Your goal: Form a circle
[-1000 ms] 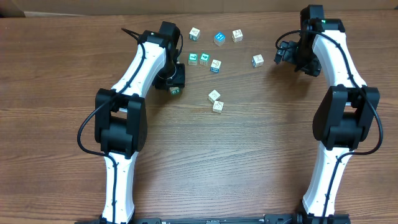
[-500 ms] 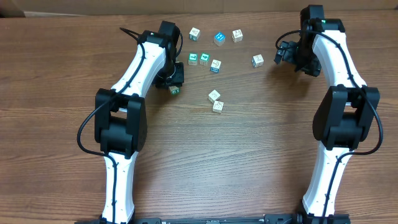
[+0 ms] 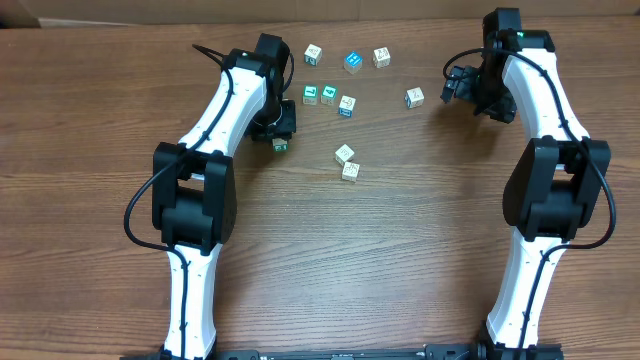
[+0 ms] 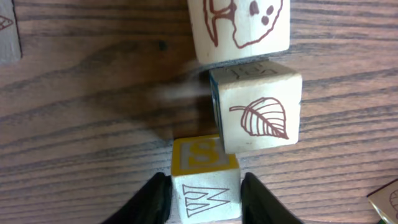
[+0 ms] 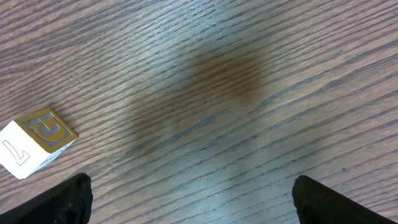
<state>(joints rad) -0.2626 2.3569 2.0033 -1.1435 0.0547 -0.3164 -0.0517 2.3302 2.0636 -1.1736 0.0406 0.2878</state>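
Observation:
Several small whitish letter cubes lie scattered over the far middle of the wooden table, among them a teal-faced pair (image 3: 320, 95) and two close together (image 3: 347, 162); they form no circle. My left gripper (image 3: 280, 138) (image 4: 204, 200) is down at the table, its black fingers (image 4: 154, 200) pressed against both sides of a cube with a W and a yellow side (image 4: 205, 186). That cube touches a leaf-printed cube (image 4: 258, 112), and another cube (image 4: 239, 28) lies beyond. My right gripper (image 3: 455, 85) (image 5: 193, 205) hangs wide open over bare wood, holding nothing.
A cube with a bright-blue top (image 3: 352, 61) sits in the far row between two whitish ones. One cube (image 3: 414, 97) (image 5: 37, 140) lies just left of the right gripper. The corner of another cube (image 4: 7, 31) shows at the far left of the left wrist view.
The left gripper's jaws have narrowed onto the W cube. Neither arm nor any cube has visibly shifted in the overhead view.

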